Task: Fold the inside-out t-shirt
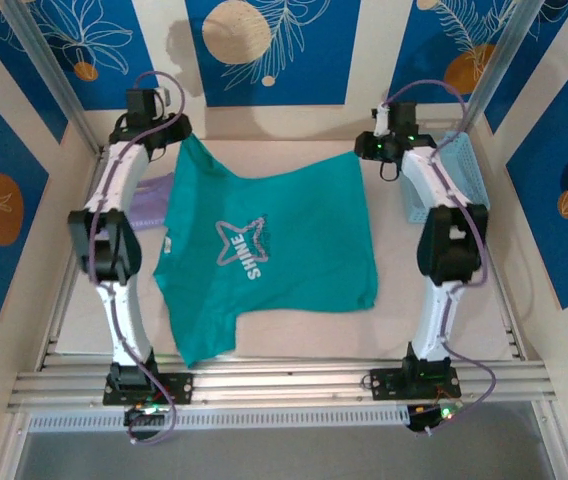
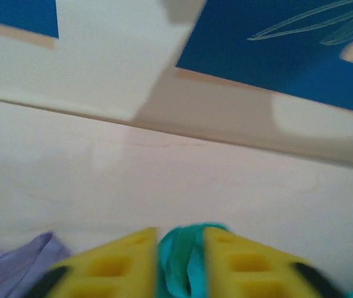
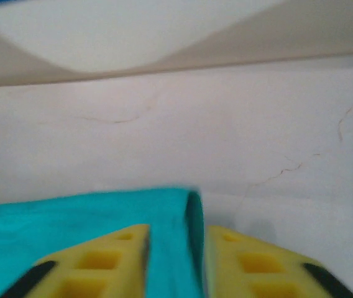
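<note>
Teal cloth sits between the fingers of both my pincers. The left pincer (image 2: 181, 242) and the right pincer (image 3: 176, 236) each stand part-way apart with an edge of the inside-out t-shirt (image 1: 284, 240) in the gap, and I cannot tell whether either truly pinches it. From above, the shirt lies spread across the bench (image 1: 404, 325), print up, its far edge strung between my two pincers. A lavender garment (image 1: 147, 208) peeks out at its left. I judge the spreading about done; no fold is made yet.

basket (image 1: 464, 178) right, purple garment (image 1: 149, 207) left, front seemingly free
</note>
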Tool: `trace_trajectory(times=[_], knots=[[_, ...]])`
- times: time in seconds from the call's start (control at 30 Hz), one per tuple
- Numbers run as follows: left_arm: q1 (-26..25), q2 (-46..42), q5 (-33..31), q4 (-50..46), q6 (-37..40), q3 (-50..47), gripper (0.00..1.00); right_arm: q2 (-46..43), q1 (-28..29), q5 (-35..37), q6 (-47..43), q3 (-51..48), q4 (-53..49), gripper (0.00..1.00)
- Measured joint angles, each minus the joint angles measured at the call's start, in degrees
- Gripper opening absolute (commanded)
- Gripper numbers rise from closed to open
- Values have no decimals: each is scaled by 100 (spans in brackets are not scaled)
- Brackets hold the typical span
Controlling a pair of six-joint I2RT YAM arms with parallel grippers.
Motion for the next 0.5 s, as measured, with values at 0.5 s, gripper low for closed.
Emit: trace_trajectory(times=[0.5], knots=[[-586,-4446,116,1362,-940,-5980,60,-3775,376,446,844,-4793,-623,55]])
